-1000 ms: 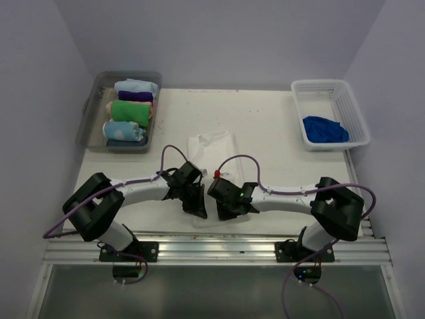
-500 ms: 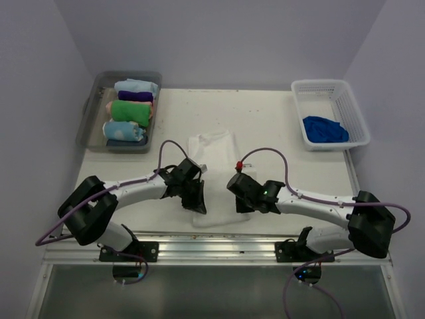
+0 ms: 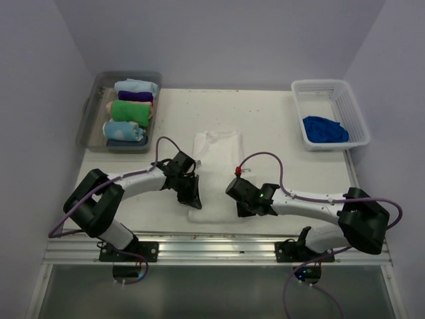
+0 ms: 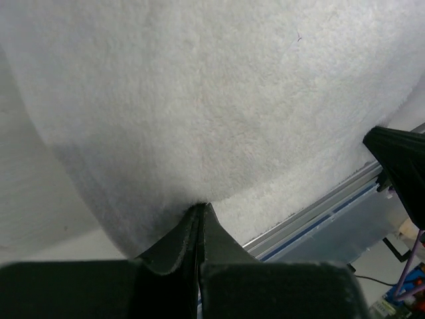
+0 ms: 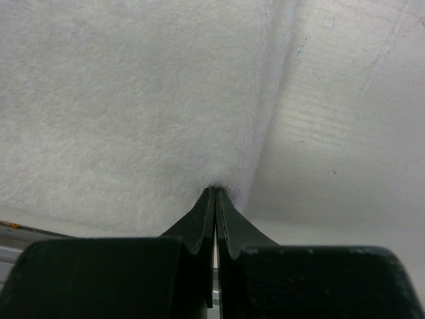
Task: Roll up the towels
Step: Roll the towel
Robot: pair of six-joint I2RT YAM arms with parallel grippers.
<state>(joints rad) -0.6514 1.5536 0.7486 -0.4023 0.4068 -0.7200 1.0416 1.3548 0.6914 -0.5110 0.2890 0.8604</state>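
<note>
At the front of the table [image 3: 279, 139] lay the white towel [image 3: 216, 156], its near end pinched at both sides by the closed left gripper [image 4: 200, 211] and right gripper [image 5: 216, 194], while the blue towel [image 3: 325, 129] sat in the white basket [image 3: 320, 84].

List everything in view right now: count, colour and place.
white terry towel: one, white, spread at table centre
royal blue terry towel: one, blue, bunched in the basket
white plastic lattice basket: one, white, far right corner
clear grey plastic tray: one, far left corner
rolled towels: at least four, pale blue, purple, green, dotted, in the tray
table: one, off-white
left gripper: one, black, shut on the white terry towel's left edge
right gripper: one, black, shut on its right edge
</note>
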